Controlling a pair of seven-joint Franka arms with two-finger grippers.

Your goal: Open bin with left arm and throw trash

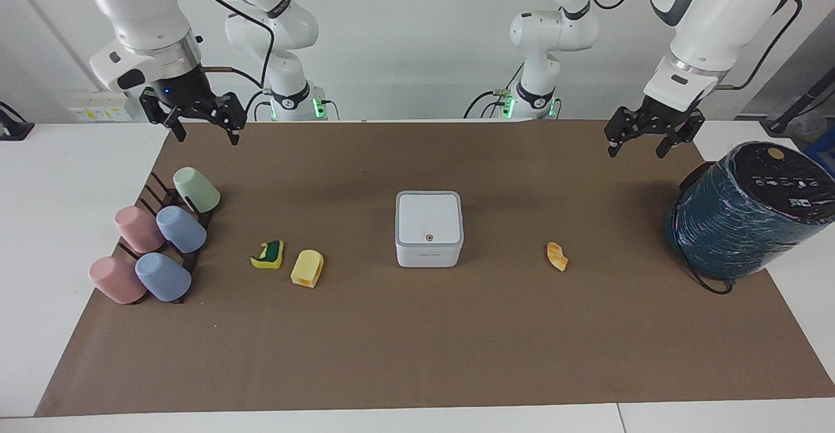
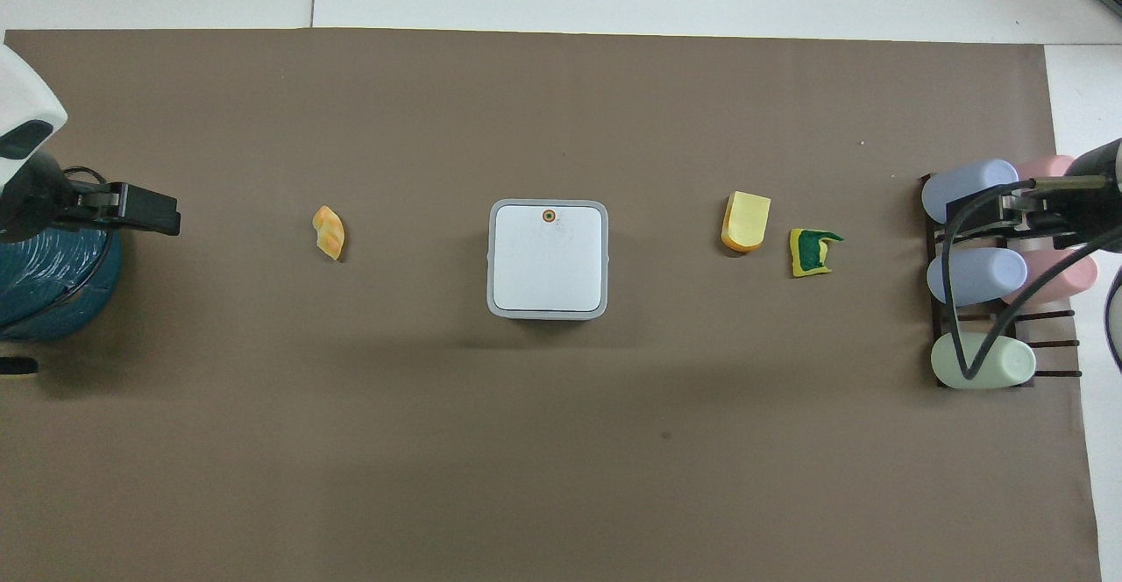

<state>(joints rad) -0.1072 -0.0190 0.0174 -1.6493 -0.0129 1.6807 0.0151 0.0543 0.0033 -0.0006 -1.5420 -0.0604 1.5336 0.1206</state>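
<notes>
Over brown table mat, left end effector (image 1: 644,141) and right end effector (image 1: 205,126) hang raised, seemingly open.

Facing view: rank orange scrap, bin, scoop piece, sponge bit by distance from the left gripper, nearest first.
From the left gripper, open, up over the mat's left-arm end:
1. Orange scrap, toward the left arm's end.
2. Bin, mid-table, lid shut.
3. Scoop piece, toward the right arm's end.
4. Sponge bit, beside the scoop, nearer the cups.

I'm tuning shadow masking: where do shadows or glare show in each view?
Facing view: the bin casts only a soft shadow; the dark wrapped cylinder shows glossy streaks. Overhead view: a faint shadow lies on the brown mat nearer the robots than the bin.
</notes>
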